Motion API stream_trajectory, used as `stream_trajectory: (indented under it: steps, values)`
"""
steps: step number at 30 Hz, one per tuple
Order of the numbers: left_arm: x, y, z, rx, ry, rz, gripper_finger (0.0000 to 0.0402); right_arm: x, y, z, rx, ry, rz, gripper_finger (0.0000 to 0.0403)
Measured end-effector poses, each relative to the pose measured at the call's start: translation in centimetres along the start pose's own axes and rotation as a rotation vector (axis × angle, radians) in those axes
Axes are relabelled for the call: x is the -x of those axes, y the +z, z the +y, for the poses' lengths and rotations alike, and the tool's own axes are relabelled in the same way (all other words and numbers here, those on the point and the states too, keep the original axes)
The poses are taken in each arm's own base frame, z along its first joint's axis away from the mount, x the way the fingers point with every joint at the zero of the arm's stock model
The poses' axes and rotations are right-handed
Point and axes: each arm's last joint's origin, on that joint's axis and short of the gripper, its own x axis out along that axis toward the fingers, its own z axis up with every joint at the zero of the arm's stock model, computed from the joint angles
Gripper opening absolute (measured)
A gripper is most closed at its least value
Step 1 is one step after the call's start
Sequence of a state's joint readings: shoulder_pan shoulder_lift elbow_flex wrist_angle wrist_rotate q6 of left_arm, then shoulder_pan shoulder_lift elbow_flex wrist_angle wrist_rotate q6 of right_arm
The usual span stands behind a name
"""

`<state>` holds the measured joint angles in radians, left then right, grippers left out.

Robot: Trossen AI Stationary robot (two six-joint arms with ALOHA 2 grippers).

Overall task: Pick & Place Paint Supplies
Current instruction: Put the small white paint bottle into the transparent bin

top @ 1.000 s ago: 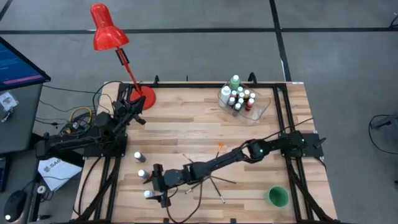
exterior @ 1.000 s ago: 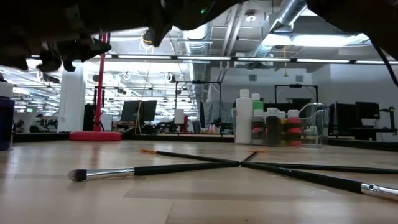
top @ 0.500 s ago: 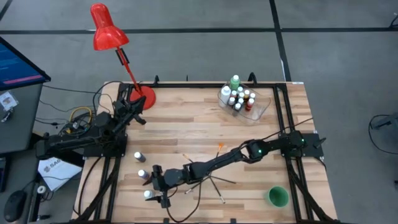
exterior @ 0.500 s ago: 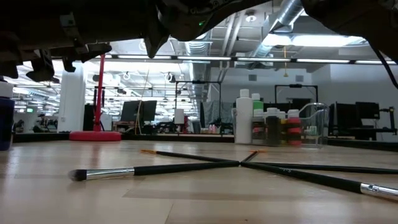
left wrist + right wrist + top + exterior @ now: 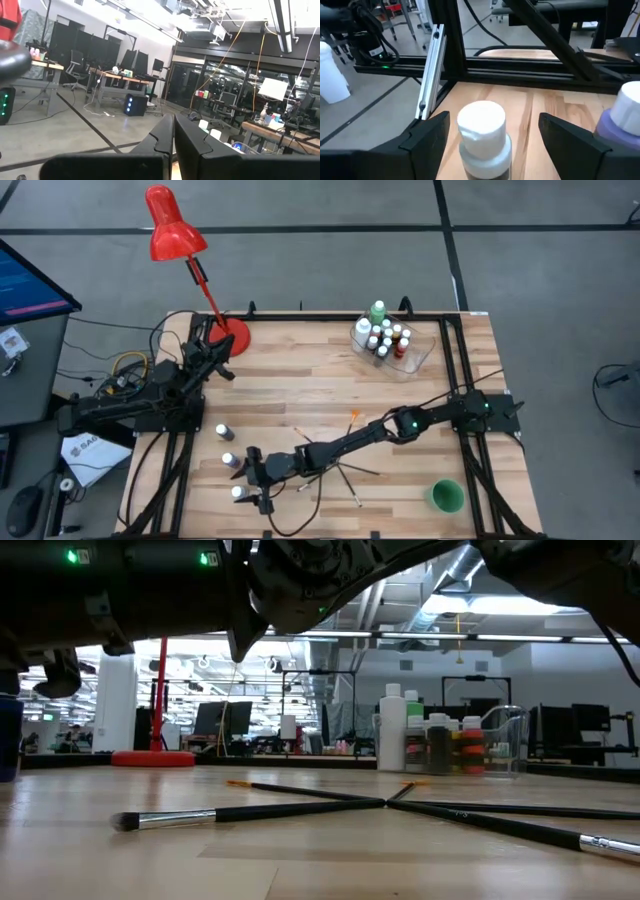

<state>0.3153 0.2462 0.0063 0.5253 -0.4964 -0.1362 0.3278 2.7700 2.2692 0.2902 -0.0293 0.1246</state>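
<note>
My right gripper (image 5: 490, 137) is open at the table's near left. Its fingers stand on either side of a tiny white-capped dark paint bottle (image 5: 482, 125) without touching it; in the high view this is the gripper (image 5: 248, 485) and the bottle (image 5: 238, 492). A purple-bodied bottle (image 5: 626, 117) stands just outside one finger, and a third small bottle (image 5: 224, 432) stands farther back. Thin dark paintbrushes (image 5: 340, 467) lie crossed on the wood beside the arm. My left gripper (image 5: 173, 137) is shut and waits at the far left (image 5: 207, 358), raised above the table.
A clear tub (image 5: 395, 345) at the far right holds several small bottles, a green bottle (image 5: 378, 312) and a taller white one. A green cup (image 5: 446, 496) stands near right. A red lamp's base (image 5: 235, 335) sits at the far left. The black frame rail (image 5: 470, 67) runs just beyond the bottles.
My right gripper has sunk toward the table around the near-left bottles, staying open; in the low view the arm hangs lower. Bottles and brushes have kept their places.
</note>
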Motion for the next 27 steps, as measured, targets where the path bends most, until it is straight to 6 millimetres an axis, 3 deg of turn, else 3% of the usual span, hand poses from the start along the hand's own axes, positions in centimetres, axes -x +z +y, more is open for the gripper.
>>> stream_trajectory:
  steps: [6,13,19,23,27]
  values:
    - [0.0,0.0,0.0,0.0,0.0,0.0,0.0008,0.1,0.4,0.0,0.0,0.0,-0.01,0.0239]
    - [0.0,0.0,0.0,0.0,0.0,0.0,0.0008,0.1,0.4,0.1,0.002,0.018,-0.006,0.0106]
    - [0.0,0.0,0.0,0.0,0.0,0.0,0.0008,0.4,1.1,0.5,-0.03,0.053,0.018,0.0109]
    - [0.0,0.0,0.0,0.0,0.0,0.0,0.0008,1.8,4.6,2.0,0.029,0.067,0.047,0.0109]
    - [0.0,0.0,0.0,0.0,0.0,0.0,0.0008,5.4,11.4,4.0,0.112,0.084,0.061,0.0109]
